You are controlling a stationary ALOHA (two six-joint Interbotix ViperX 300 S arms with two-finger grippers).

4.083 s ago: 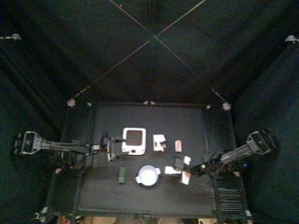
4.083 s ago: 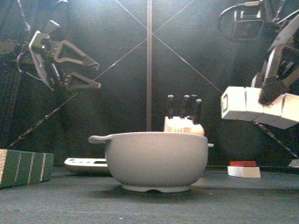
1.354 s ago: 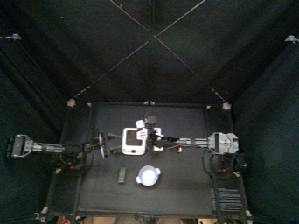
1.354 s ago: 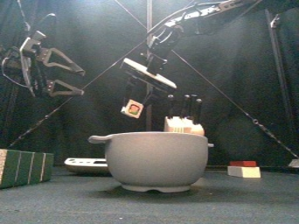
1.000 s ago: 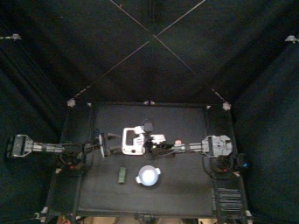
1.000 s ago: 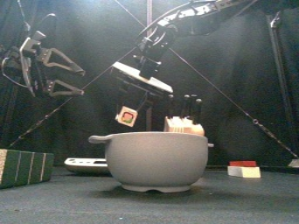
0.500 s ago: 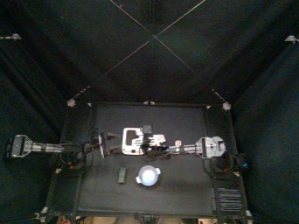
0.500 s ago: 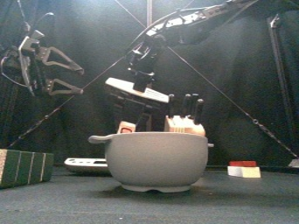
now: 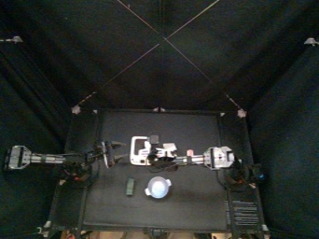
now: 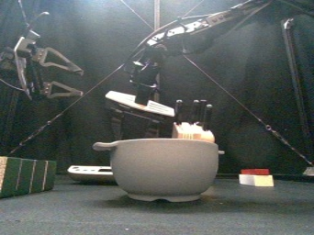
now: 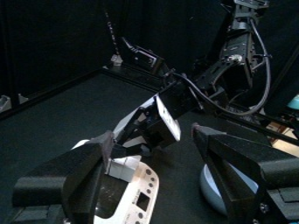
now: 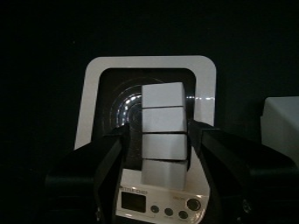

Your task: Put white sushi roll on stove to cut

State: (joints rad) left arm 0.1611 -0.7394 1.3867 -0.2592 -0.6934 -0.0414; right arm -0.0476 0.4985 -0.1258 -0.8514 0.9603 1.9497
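The white stove (image 9: 138, 147) with a dark square panel lies left of the table's middle, and also shows in the right wrist view (image 12: 93, 96). My right gripper (image 12: 162, 133) reaches across from the right and is shut on the white sushi roll (image 12: 163, 107), a segmented white bar held just above the dark panel. In the front view the roll (image 10: 140, 102) is hidden behind the bowl. My left gripper (image 10: 72, 78) is open and empty, raised left of the stove (image 11: 138, 188).
A large grey bowl (image 10: 166, 168) stands at the table's front. A green block (image 10: 25, 174) lies at the front left. A knife block (image 10: 192, 117) stands behind the bowl, and a small red-and-white piece (image 10: 255, 177) is at the right.
My right arm has carried the roll from the right side across the table and lowered it over the stove. The left arm has drawn back a little to the left.
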